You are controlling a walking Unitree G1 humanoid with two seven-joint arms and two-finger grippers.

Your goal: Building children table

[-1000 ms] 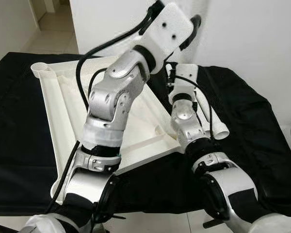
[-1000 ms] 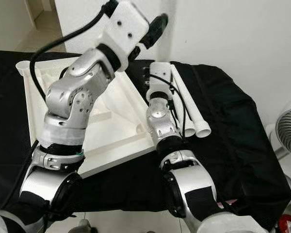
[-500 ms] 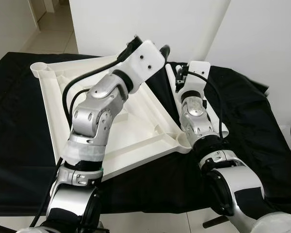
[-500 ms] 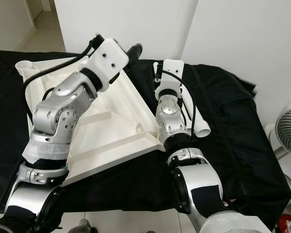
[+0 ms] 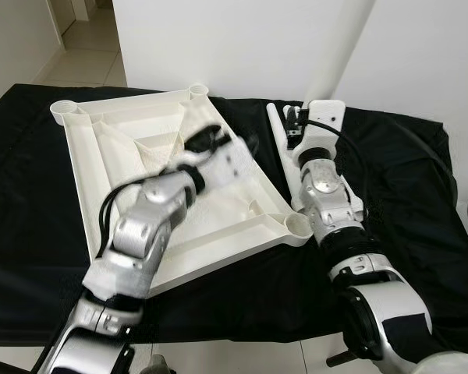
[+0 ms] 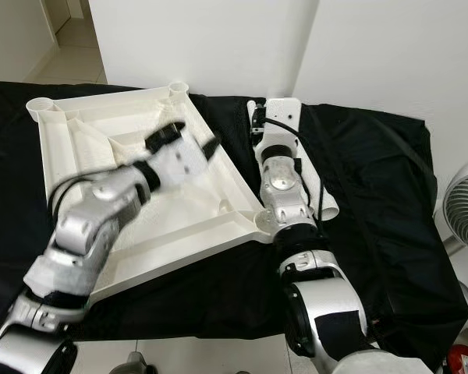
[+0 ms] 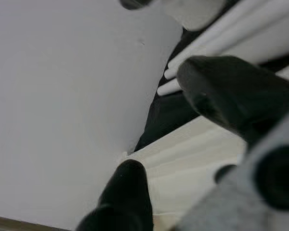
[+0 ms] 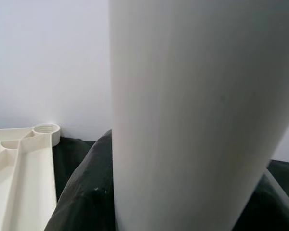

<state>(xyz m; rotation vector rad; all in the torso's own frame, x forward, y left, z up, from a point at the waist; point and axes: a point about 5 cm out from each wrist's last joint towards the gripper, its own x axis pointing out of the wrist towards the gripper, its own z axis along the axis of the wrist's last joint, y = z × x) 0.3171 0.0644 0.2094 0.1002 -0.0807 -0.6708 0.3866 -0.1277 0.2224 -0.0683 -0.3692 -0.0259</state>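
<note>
The right gripper is gripping 1 white leg, raising it upright. The left gripper is hovering unclenched above the upturned tabletop. The leg might be slipping or missing its socket.

You have one white tabletop lying upside down on the black cloth, with three corner sockets in view. Near the cloth's far right corner, three white leg tubes can be counted.
</note>
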